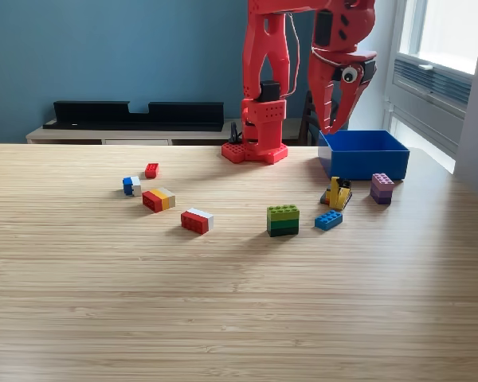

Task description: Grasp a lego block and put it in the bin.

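The blue bin (363, 154) stands on the wooden table at the exterior view's right, close to the red arm's base (255, 150). My red gripper (332, 126) hangs tips-down just above the bin's left rear corner; its fingers look close together and nothing shows between them. Lego blocks lie scattered on the table: a green stack (283, 220), a blue block (328, 220), a yellow and black piece (338, 192), a purple stack (382, 189), a red and white block (196, 220), a red, yellow and grey block (158, 199), a blue and white block (131, 185) and a small red block (151, 170).
A low shelf with a long black object (135, 114) runs behind the table's far edge. A window and wall (446, 79) close off the exterior view's right side.
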Controlling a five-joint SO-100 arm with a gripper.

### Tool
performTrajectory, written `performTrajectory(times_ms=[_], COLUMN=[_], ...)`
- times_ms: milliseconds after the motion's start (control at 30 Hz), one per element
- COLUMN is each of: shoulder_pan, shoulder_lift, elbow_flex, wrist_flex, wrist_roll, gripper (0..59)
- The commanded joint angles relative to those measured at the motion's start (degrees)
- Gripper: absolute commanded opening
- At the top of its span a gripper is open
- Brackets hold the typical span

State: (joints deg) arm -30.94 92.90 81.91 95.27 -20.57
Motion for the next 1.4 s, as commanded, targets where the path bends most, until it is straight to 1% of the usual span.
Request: performTrajectory(times_ms=[33,533,800,1000,1067,1100,1267,1333,1400], shoulder_pan=[-0.62,-2.46,-4.13,-4.92,-5.19,-5.27,-5.54,-5.71,-6.06], shoulder_lift=[1.05,0.88,0.88,0.88,0.88,0.88,0.88,0.88,0.88], elbow_flex=[-0.18,-0.62,0.00,-0.26,-0.26,-0.26,1.85,3.34,4.75], wrist_flex=[-1.32,-3.25,-5.36,-5.63,-5.89,-5.98,-8.00,-9.76,-11.07], wrist_roll=[-0.09,-0.79,-0.44,-0.62,-0.62,-0.70,-2.46,-3.25,-4.22], gripper=[0.0,0.0,0.3,0.3,2.6,6.2,20.1,24.1,26.2])
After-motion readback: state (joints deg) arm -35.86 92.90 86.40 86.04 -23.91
